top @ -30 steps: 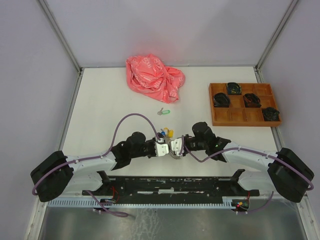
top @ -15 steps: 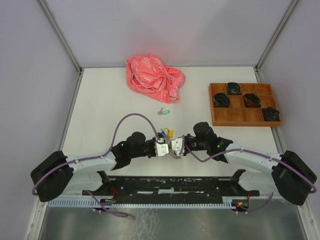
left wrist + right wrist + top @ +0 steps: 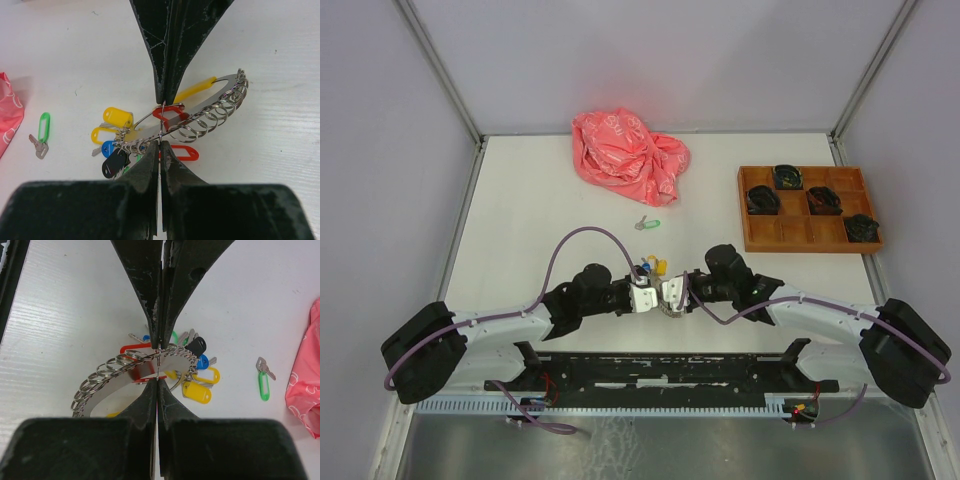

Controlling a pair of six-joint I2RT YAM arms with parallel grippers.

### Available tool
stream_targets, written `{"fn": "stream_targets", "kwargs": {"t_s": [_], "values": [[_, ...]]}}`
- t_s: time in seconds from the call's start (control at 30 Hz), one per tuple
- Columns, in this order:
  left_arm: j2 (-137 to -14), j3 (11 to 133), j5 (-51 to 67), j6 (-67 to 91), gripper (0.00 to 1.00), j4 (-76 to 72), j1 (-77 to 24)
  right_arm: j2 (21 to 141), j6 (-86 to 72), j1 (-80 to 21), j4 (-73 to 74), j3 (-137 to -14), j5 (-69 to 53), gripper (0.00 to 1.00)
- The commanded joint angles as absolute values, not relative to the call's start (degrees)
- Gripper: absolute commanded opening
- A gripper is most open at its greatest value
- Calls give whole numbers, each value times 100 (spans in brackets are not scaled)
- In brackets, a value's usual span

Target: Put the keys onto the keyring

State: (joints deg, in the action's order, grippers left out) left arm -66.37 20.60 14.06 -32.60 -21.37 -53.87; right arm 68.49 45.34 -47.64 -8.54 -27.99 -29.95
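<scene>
At the front edge's middle, my left gripper (image 3: 161, 122) and right gripper (image 3: 157, 364) clamp the keyring (image 3: 222, 105), probably threading; green-tagged key (image 3: 42, 135) needs fetching next

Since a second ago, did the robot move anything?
Nothing you can see changed. The left end effector and right end effector stay shut on the keyring, and the green-tagged key still lies by itself near the pink bag.
</scene>
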Motion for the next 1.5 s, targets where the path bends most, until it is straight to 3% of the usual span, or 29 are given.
{"fn": "stream_targets", "kwargs": {"t_s": [0.0,1.47], "values": [[-6587,2113,1546,-3236,3,-2566,-5428,6880,4597,-4790,-1127,-2910,-3060,1],[-6631,2134,1604,-3174,3,-2609,-5424,6980,4606,-4790,-1077,-2997,-3365,1]]}}
